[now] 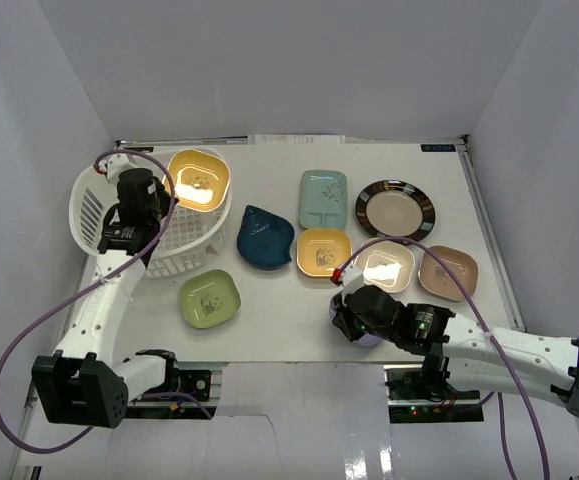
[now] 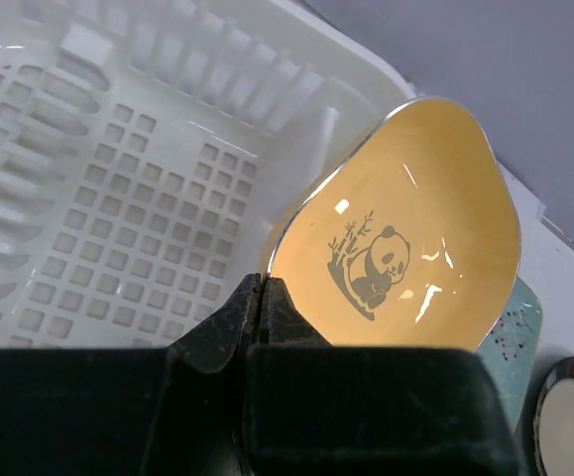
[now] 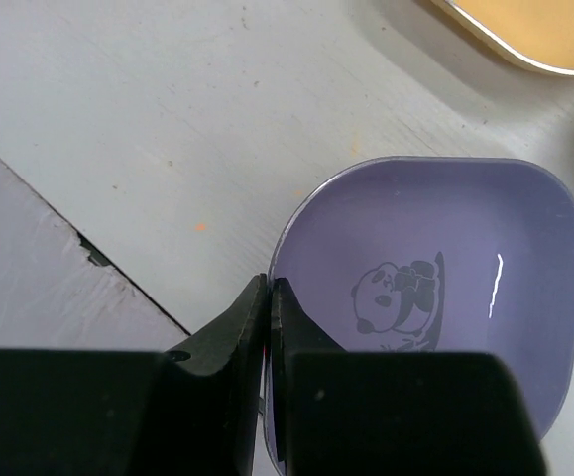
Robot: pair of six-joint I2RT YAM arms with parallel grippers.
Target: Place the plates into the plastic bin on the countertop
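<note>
Left gripper – jaws clenched on the rim of the yellow plate, which it holds tilted above the plastic bin at the countertop's far-left corner.
Right gripper – jaws pinched tight on the near-left rim of the purple plate, low at the countertop's near edge.
Lying loose on the countertop: green plate, dark blue leaf plate, teal rectangular plate, black-rimmed round plate, orange plate, brown plate.
</note>
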